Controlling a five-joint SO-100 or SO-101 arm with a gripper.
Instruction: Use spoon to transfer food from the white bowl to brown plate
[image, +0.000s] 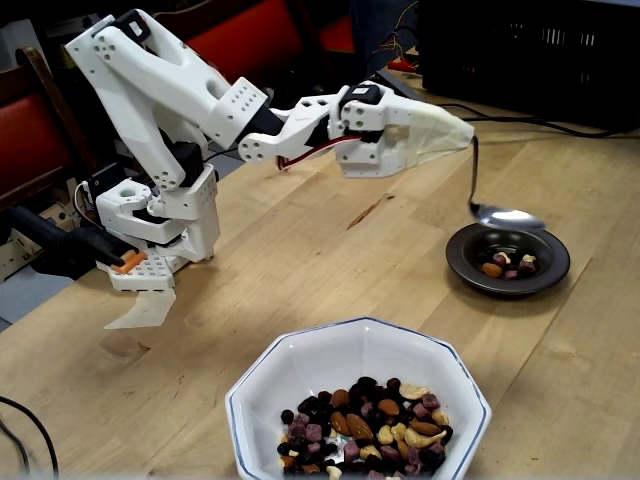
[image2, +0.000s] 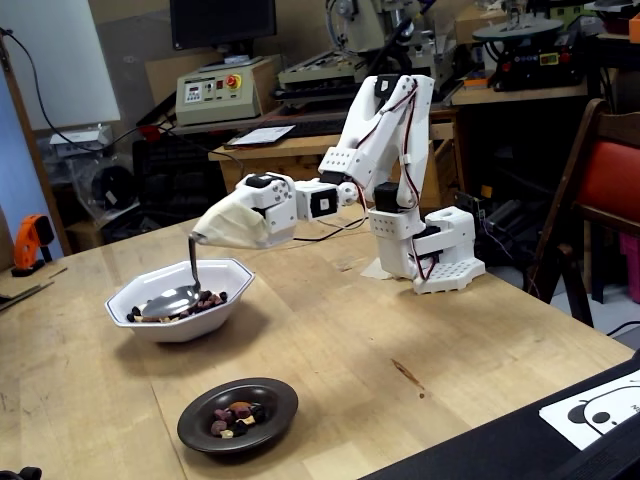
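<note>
Hanging from the covered end of the white arm's gripper (image: 450, 135), the shiny silver metal spoon with the thin bent handle (image: 505, 215) sits low, its oval bowl roughly level. One fixed view sets it over the far rim of the small round dark brown plate (image: 460, 262); the other sets it against the large white octagonal bowl with the blue rim line (image2: 180, 325), so you cannot fix its exact position. A pale shroud hides the jaws, and you cannot tell whether they are clenched on the handle or released.

Risks, as judged from here:
- Tipping the spoon off-centre would likely scatter pieces onto the wooden tabletop (image: 330, 260), since the plate is shallow.
- Dropping too low could strike a rim and shift the dish.
- Any load in the spoon is too small to confirm, so you may be carrying nothing.

The bowl holds a heap of mixed nuts, raisins and purple-pink dried fruit (image: 365, 425) against one side. The plate holds only a few such pieces (image: 510, 265).
</note>
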